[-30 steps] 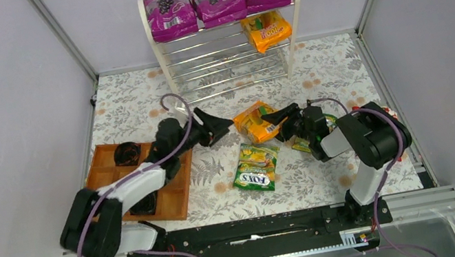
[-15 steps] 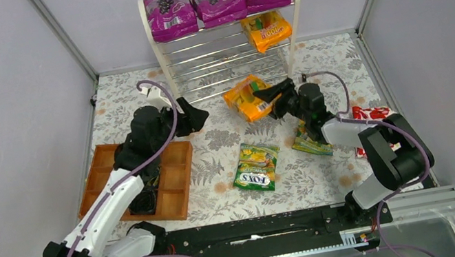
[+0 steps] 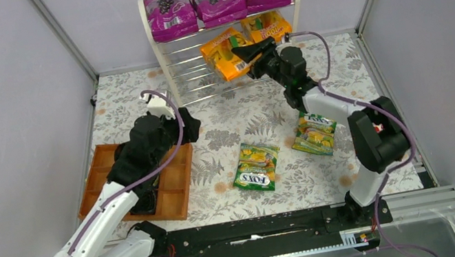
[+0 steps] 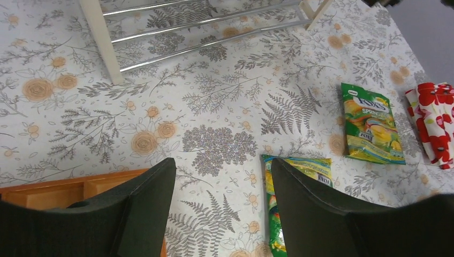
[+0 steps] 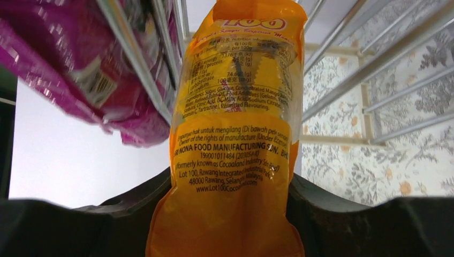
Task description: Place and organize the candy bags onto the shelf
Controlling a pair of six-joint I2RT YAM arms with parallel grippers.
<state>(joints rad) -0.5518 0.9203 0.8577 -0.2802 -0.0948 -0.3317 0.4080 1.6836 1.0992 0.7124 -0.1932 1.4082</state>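
The floral table (image 3: 237,116) bears the shelf (image 3: 160,56), wooden tray (image 3: 178,185) and two green bags (image 3: 255,166) (image 3: 314,133).

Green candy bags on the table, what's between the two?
Only bare flowered tablecloth separates the left bag from the right bag, clear in the top view.

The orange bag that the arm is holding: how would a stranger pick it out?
Find the white shelf at the far end of the table, with three purple bags along its top. Just below them, the right gripper holds a tilted orange bag by one end. The other orange bag, to its right, lies on the shelf with nothing gripping it.
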